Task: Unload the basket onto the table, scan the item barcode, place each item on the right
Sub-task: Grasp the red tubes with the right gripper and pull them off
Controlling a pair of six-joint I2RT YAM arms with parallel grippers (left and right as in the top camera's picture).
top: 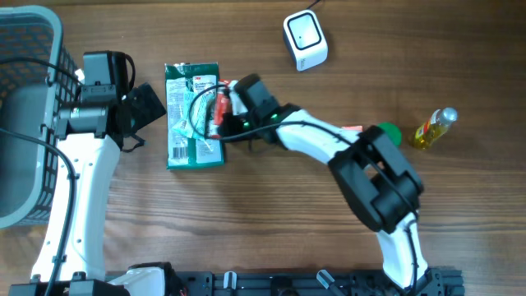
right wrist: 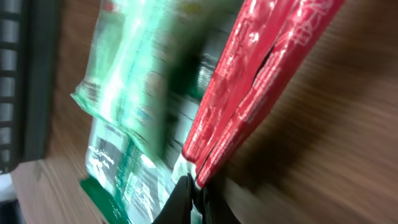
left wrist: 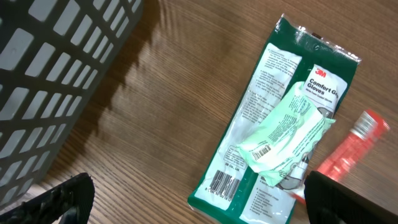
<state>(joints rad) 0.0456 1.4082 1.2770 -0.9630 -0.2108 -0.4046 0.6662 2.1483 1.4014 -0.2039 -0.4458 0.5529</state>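
A red plastic packet [top: 219,99] lies at the right edge of a green glove pack [top: 181,123], which carries a pale green pouch [left wrist: 286,134]. My right gripper [top: 228,116] is shut on the red packet [right wrist: 261,68], its jaws pinching the packet's end [right wrist: 198,185]. Just left of the glove pack, my left gripper [top: 145,107] is wide open and holds nothing. In the left wrist view the left gripper [left wrist: 202,208] frames the glove pack's barcode [left wrist: 225,182] and the red packet [left wrist: 351,149]. The white scanner [top: 305,39] stands at the back, right of the packs.
A grey mesh basket [top: 33,25] fills the far left [left wrist: 50,74]. A yellow bottle [top: 436,127] and a green object [top: 388,131] lie at the right, beside my right arm. A thin cable [top: 197,99] loops over the glove pack.
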